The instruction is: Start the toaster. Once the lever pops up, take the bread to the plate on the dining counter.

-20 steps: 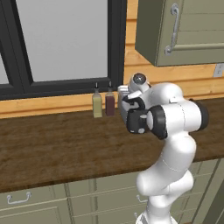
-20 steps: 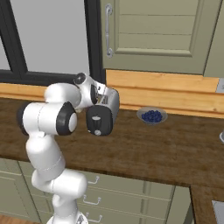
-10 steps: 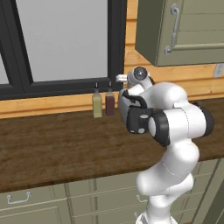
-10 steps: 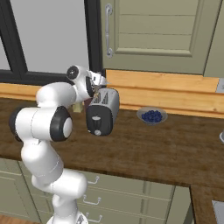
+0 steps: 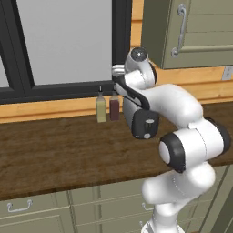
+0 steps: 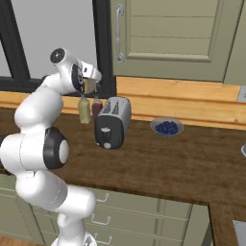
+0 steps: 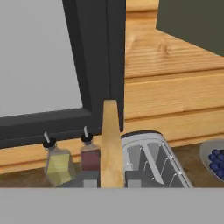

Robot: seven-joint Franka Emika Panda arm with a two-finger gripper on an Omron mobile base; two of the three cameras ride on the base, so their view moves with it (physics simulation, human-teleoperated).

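My gripper (image 7: 110, 183) is shut on the bread (image 7: 110, 144), a pale tan slice seen edge-on and held upright above the counter. Just below and to the right in the hand view stands the silver toaster (image 7: 153, 164), its two slots empty. From the right base view the gripper (image 6: 89, 81) hangs up and to the left of the toaster (image 6: 113, 122), in front of the window frame, with the bread (image 6: 89, 87) between the fingers. The toaster's black end panel (image 5: 144, 124) faces the robot. The plate and the dining counter are out of view.
Two small bottles, one yellow-green (image 6: 84, 111) and one dark red (image 6: 96, 108), stand against the wall right below the held bread. A bowl of blueberries (image 6: 166, 127) sits right of the toaster. A closed upper cabinet (image 6: 163, 38) hangs above.
The hand has risen from the toaster's top and swung left toward the window, carrying the bread out of the slot. The toaster has stayed in place.
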